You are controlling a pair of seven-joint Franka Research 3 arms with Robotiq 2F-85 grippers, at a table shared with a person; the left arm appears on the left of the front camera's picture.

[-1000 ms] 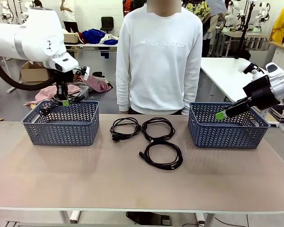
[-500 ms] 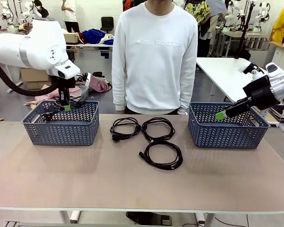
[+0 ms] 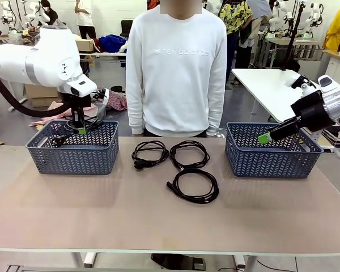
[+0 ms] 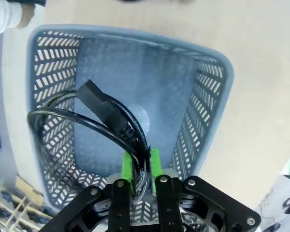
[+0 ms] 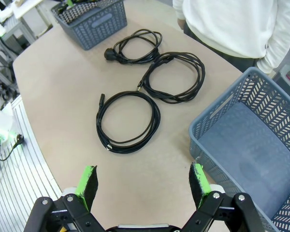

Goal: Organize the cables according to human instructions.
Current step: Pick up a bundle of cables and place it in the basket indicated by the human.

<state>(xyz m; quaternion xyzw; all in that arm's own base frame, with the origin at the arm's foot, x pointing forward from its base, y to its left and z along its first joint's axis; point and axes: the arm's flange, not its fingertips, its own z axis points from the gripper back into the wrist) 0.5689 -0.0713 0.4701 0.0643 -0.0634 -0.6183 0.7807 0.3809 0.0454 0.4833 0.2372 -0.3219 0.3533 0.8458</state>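
My left jaws sit over the left slate-blue perforated plastic basket (image 3: 73, 156). They are almost closed, and the green pads (image 4: 127, 166) pinch strands of one thin black power cord (image 4: 108, 113). That cord hangs in a loose loop inside the basket, with its blocky black plug end (image 4: 93, 93) up off the basket floor.

My right jaws are spread wide with nothing between them, above the counter on the near side of the matching right basket (image 3: 272, 160).

Three more cords lie on the beige counter (image 3: 102, 209) between the baskets. Each is a loose round coil of thin black cable. The far-left coil (image 3: 150, 153) and far-right coil (image 3: 188, 153) lie side by side. The near coil (image 3: 194, 186) lies just beside them, closer to me.
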